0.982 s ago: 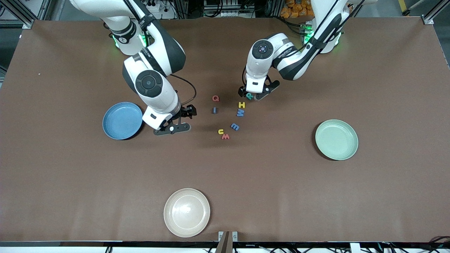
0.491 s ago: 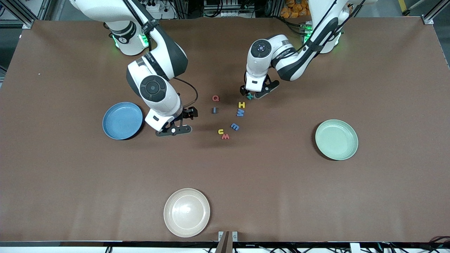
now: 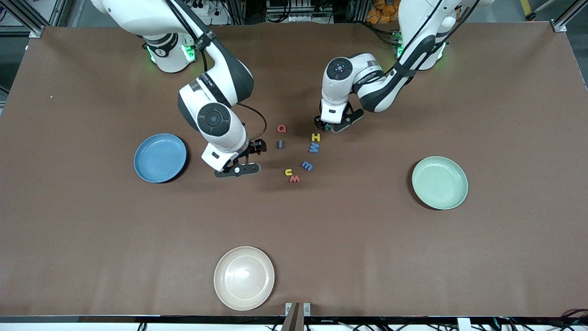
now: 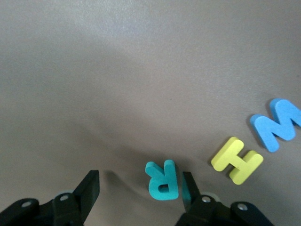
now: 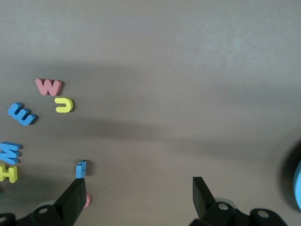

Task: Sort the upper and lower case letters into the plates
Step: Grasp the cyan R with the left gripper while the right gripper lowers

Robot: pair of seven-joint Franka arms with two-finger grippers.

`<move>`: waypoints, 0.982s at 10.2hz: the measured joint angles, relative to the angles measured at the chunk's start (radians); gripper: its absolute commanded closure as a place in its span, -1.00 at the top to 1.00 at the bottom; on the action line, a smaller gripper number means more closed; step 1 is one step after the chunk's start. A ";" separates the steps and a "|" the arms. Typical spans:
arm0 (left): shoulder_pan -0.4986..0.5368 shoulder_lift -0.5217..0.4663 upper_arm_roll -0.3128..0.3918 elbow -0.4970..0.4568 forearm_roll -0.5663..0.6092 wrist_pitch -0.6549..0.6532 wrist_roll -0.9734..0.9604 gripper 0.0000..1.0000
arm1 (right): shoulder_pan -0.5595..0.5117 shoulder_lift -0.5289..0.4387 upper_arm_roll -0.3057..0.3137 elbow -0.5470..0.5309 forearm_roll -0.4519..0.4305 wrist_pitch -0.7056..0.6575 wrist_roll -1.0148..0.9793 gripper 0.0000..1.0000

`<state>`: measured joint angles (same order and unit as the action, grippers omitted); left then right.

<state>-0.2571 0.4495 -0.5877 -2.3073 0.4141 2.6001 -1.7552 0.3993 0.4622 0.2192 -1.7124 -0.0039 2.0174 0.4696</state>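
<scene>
Seven small letters show on the brown table in the front view: red Q [image 3: 281, 129], blue I [image 3: 280, 144], yellow H [image 3: 315, 137], blue M [image 3: 313, 147], blue E [image 3: 307, 165], yellow U [image 3: 288, 172], red W [image 3: 294, 179]. The teal R [image 4: 163, 180] lies between my left gripper's [image 4: 140, 190] open fingers, close to one finger. My left gripper [image 3: 327, 126] hangs low over it. My right gripper [image 3: 257, 148] is open and empty beside the blue I [image 5: 81, 168]. The sky blue plate [image 3: 160, 157] and the mint green plate [image 3: 439, 182] hold nothing.
A cream-beige plate [image 3: 244, 277] sits near the table's front edge. The right wrist view also shows the red W [image 5: 49, 86], yellow U [image 5: 63, 104] and blue E [image 5: 21, 114], with the blue plate's rim [image 5: 297, 183] at its edge.
My right gripper has moved from beside the blue plate toward the letters. My left gripper has come down over the teal R, which now hardly shows in the front view.
</scene>
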 measured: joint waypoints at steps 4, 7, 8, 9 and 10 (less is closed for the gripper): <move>-0.009 0.017 0.005 0.005 0.000 0.021 -0.001 0.39 | 0.014 0.019 0.001 0.000 0.000 0.018 0.017 1.00; -0.025 0.030 0.019 0.011 0.000 0.036 -0.011 -1.00 | 0.023 0.029 0.002 0.000 0.000 0.030 0.033 1.00; -0.027 0.030 0.020 0.019 0.000 0.042 -0.012 -1.00 | 0.028 0.034 0.002 0.000 0.000 0.033 0.034 1.00; -0.028 0.030 0.023 0.025 0.002 0.042 -0.012 -1.00 | 0.030 0.038 0.003 0.000 0.000 0.034 0.035 1.00; -0.024 0.028 0.030 0.030 0.019 0.042 -0.012 -1.00 | 0.031 0.040 0.003 0.000 0.000 0.035 0.035 1.00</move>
<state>-0.2812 0.4778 -0.5580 -2.2769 0.4335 2.6422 -1.7671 0.4303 0.5020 0.2219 -1.7125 -0.0043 2.0521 0.5042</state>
